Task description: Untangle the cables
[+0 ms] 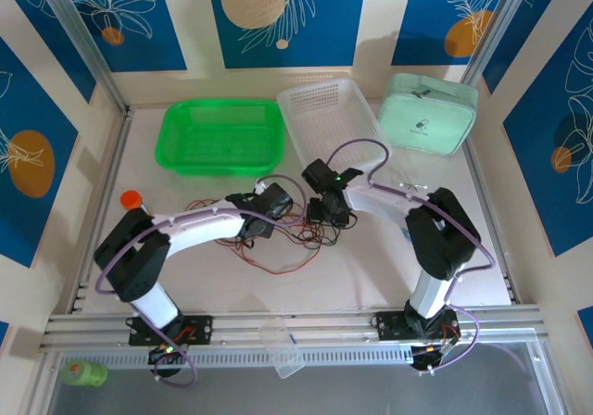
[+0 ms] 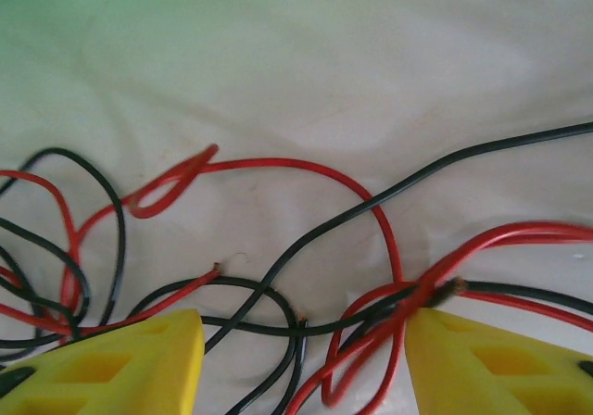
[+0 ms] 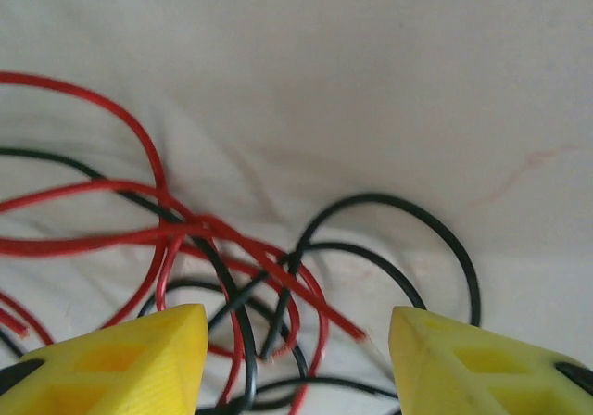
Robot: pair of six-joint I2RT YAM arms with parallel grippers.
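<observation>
The thin red and black wires (image 1: 278, 246) lie in a loose knot on the white tabletop (image 1: 389, 267), on the arm-base side of the green plastic mesh basket (image 1: 222, 137) and close to it. Both arms reach into that knot from either side.

The step looks like choosing a strand to draw out. It probably goes best if each gripper settles on one wire, not a bundle, takes it near a free end, and the two then part slowly so crossings slide instead of cinching.

The left gripper (image 2: 301, 341) is part open and low over the wires (image 2: 278, 165). Several black and red strands run through the gap. One yellow fingertip (image 2: 435, 327) hovers over a red-and-black pair, and nothing is clamped.

The right gripper (image 3: 295, 327), working the side of the knot farther from the green basket, is likewise part open. Red loops and a black loop (image 3: 398, 207) lie in and beyond the gap, and it grips none.
</observation>
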